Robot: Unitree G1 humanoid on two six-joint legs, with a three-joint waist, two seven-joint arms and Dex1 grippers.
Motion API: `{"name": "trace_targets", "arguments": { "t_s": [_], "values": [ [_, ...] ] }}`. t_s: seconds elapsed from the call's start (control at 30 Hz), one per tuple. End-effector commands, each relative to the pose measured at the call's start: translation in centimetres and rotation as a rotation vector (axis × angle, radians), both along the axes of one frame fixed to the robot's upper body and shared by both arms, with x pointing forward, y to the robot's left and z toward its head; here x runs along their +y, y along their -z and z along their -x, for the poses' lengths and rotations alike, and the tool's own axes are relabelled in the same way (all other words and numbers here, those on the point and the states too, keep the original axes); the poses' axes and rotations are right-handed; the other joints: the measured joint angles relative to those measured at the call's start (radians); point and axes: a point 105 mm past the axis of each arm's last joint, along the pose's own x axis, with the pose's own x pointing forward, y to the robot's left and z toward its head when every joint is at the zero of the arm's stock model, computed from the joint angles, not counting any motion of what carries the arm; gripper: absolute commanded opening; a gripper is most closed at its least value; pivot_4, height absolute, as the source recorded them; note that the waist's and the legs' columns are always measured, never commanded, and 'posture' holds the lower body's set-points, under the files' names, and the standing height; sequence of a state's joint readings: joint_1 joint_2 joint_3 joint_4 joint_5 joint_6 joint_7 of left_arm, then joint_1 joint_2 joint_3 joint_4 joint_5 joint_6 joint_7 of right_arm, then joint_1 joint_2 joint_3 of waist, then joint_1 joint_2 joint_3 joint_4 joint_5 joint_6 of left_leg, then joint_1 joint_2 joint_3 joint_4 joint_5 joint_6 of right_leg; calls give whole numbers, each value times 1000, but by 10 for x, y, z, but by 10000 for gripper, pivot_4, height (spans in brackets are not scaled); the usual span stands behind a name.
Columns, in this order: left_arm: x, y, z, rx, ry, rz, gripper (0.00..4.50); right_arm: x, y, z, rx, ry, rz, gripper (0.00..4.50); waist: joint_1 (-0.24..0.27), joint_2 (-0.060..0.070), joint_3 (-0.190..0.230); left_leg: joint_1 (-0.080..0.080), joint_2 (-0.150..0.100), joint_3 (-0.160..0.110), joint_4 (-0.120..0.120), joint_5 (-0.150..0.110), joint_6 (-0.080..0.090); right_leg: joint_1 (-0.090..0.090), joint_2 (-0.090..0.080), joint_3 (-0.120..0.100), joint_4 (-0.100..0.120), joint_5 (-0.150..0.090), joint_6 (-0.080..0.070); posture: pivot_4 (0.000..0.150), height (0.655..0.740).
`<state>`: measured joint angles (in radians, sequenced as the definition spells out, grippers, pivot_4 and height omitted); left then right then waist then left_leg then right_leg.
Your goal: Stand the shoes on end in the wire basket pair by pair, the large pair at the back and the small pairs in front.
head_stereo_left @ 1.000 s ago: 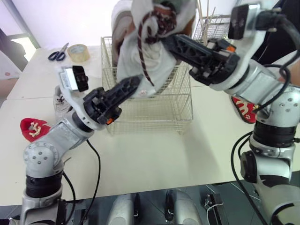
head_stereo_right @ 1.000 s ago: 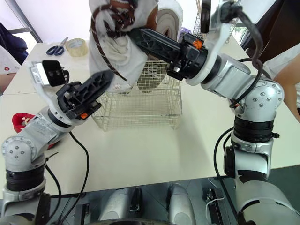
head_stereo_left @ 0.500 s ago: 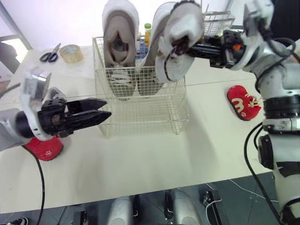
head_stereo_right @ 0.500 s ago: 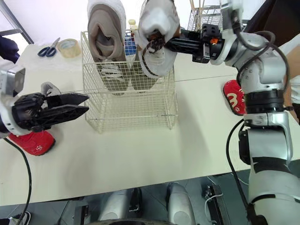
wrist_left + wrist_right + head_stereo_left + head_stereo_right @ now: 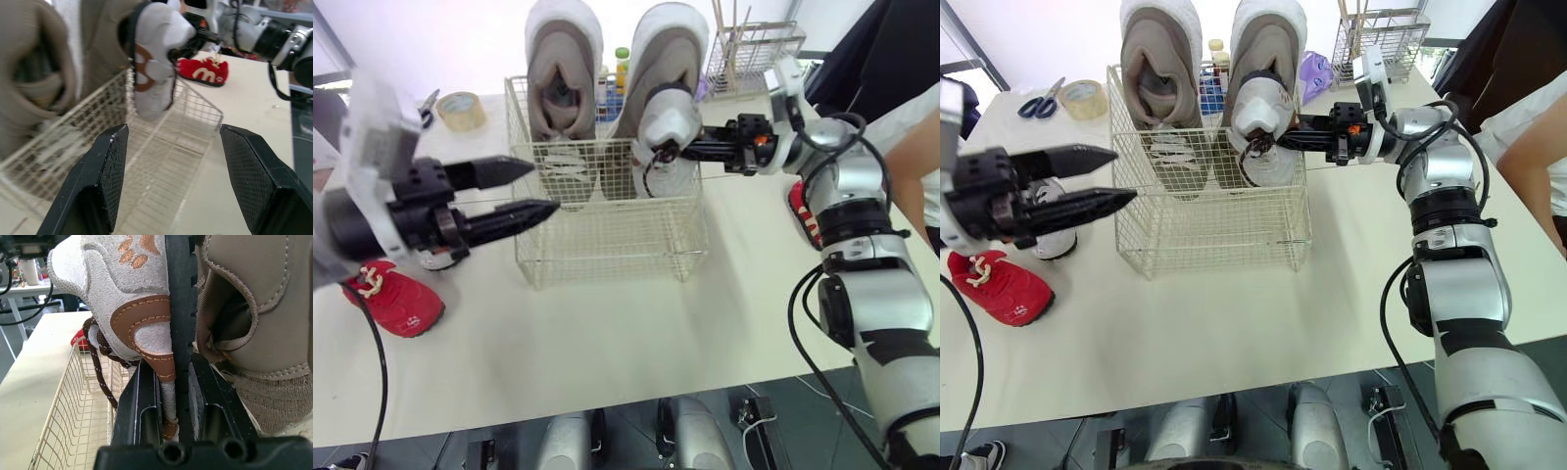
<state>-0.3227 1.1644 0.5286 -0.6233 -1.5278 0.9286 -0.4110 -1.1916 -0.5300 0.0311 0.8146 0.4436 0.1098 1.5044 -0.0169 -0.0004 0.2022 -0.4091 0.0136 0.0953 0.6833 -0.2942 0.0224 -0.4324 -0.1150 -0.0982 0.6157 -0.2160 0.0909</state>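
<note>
The wire basket (image 5: 607,245) stands mid-table with a large beige pair (image 5: 564,59) upright on end at its back. My right gripper (image 5: 690,149) is shut on a small white shoe with brown laces (image 5: 666,132), holding it in the basket's front right, against the right large shoe (image 5: 244,308). My left gripper (image 5: 541,186) is open with nothing between its fingers, just left of the basket. On the table to the left are a small red shoe (image 5: 396,299) and a small white shoe (image 5: 1056,235). Another red shoe (image 5: 203,73) lies right of the basket.
Tape (image 5: 462,108) and scissors (image 5: 1035,103) lie at the back left. A second wire rack (image 5: 754,54) and bottles stand behind the basket. A person's arm (image 5: 1528,147) reaches in at the right edge. The table's front is bare.
My right gripper has brought the small white shoe down from above the basket into its front right. My left gripper drew back to the left and spread its fingers wider. The camera shifted.
</note>
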Motion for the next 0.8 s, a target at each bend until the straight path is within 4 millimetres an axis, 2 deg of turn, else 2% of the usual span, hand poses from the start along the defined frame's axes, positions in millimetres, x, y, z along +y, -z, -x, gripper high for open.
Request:
{"name": "trace_targets", "arguments": {
  "t_s": [0.03, 0.07, 0.1, 0.17, 0.2, 0.23, 0.5, 0.6, 0.8],
  "values": [
    [-5, 9, 3, 34, -15, 88, 30723, -6, -10, -1, -33, 35, -52, 7057, 1, 0, 0, 0, 0, 0, 0, 0, 0, 0, 0, 0, 0, 0, 0, 1500, 7400],
    [-5, 13, 2, 53, -21, 108, 31024, -7, -11, -1, -37, 42, -59, 12607, 2, 0, 0, 0, 0, -1, 0, 0, -1, 0, 0, 0, 1, 0, 0, 1500, 7400],
    [-5, 17, 2, 69, -26, 122, 31024, -7, -12, -1, -41, 46, -66, 15554, 3, 0, 0, 0, 0, -1, 0, 1, -1, 0, 0, 0, 1, 0, 0, 1500, 7400],
    [-5, 26, 2, 105, -32, 141, 31024, -9, -15, 1, -52, 54, -74, 24552, 4, 0, 0, 0, 0, -1, 0, 1, -1, 0, 0, 0, 1, 0, 0, 1500, 7400],
    [-5, 32, 3, 125, -33, 143, 31024, -10, -16, 2, -55, 59, -80, 30604, 3, 0, 0, 0, 0, -1, 1, 1, -1, 0, 0, 0, 1, 0, 0, 1500, 7400],
    [-4, 37, 2, 142, -37, 142, 31024, -12, -17, 3, -54, 61, -78, 34095, 2, 0, 0, 0, 0, -1, 1, 1, -1, 0, 0, 0, 1, 0, 0, 1500, 7400],
    [-2, 55, -3, 197, -39, 144, 31024, -20, -15, 9, -22, 95, -59, 34095, 4, 0, 0, 0, 0, -1, 0, 1, -1, 0, 1, 0, 1, 0, 0, 1500, 7400],
    [-3, 59, -7, 202, -36, 151, 31024, -24, -7, 10, 24, 107, -32, 34095, 4, 0, 0, 0, 0, -1, 0, 1, -1, 0, 1, 0, 1, 0, 0, 1500, 7400],
    [-6, 66, -8, 219, -26, 163, 31024, -26, -4, 18, 107, 89, -40, 34095, 4, 0, 0, 0, 0, -1, 0, 1, -1, 0, 1, 0, 1, 0, 0, 1500, 7400]
  ]
}}
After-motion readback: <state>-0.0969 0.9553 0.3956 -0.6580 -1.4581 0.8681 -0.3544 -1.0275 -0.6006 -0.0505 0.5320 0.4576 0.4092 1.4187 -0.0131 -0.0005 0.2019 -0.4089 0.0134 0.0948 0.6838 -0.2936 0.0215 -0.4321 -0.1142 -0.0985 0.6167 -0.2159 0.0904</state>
